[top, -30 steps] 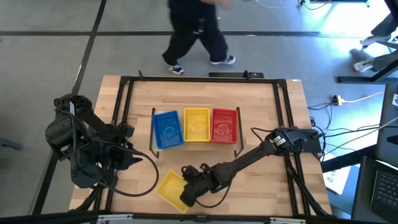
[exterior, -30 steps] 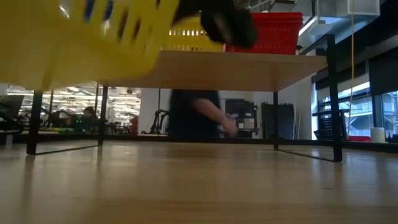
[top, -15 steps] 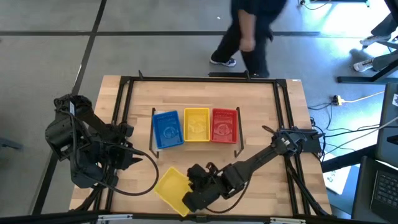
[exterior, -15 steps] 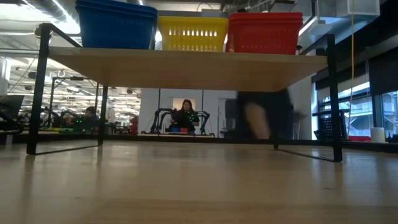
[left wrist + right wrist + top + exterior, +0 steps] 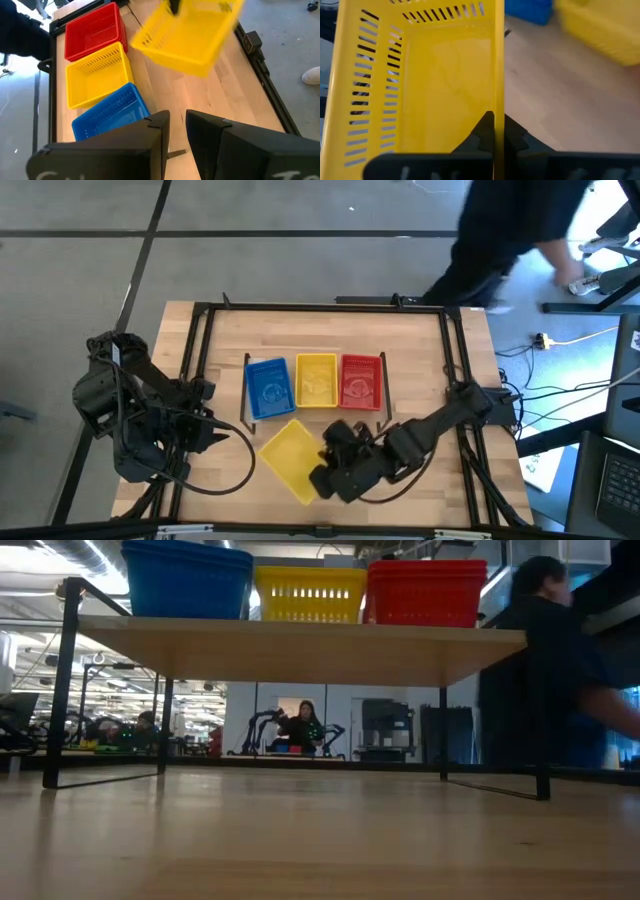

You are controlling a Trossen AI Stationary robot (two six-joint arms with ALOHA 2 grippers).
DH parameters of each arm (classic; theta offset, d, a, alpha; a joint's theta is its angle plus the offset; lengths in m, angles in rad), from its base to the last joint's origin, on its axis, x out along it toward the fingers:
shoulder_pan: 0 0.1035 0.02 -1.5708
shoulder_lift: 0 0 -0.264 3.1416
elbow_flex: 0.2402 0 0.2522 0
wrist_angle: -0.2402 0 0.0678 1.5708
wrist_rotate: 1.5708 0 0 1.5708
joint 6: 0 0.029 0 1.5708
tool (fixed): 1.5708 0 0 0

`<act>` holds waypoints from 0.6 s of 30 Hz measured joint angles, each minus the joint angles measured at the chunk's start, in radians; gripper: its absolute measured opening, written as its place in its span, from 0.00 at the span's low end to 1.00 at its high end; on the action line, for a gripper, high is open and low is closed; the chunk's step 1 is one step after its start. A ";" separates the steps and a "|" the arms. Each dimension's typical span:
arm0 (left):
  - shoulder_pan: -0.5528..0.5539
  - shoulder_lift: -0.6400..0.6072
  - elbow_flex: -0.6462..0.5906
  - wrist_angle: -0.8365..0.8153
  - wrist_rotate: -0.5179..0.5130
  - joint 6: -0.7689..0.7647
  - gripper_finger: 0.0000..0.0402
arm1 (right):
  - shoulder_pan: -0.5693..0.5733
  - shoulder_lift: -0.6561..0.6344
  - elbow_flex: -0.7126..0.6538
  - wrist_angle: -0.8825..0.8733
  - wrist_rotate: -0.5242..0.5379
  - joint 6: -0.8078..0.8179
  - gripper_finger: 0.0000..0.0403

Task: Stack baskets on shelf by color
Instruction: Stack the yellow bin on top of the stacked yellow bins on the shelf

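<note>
Bright even light, person (image 5: 510,240) motion-blurred, bg soft

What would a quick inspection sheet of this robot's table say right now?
Surface: light wooden tabletop in a black frame.
Job's things: blue plastic mesh basket, yellow mesh basket and red mesh basket side by side on the low light-wood shelf; loose yellow mesh basket in front of it.
Clutter: nothing seen.
Grippers: right gripper shut on the loose basket's wall; left gripper waits off to the left, holding nothing.
Cables: white cable on the floor.
Surroundings: person in dark clothes passing behind.
</note>
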State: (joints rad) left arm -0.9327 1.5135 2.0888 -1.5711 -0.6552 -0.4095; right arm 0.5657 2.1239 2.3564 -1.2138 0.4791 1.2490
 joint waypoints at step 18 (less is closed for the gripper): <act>0.001 0.000 0.000 0.000 -0.009 0.001 0.14 | -0.271 -0.112 -0.075 -0.244 0.034 0.383 0.00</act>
State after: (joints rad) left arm -0.9318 1.5131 2.0888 -1.5711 -0.6639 -0.4085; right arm 0.2946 2.0121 2.2812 -1.4574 0.5128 1.6321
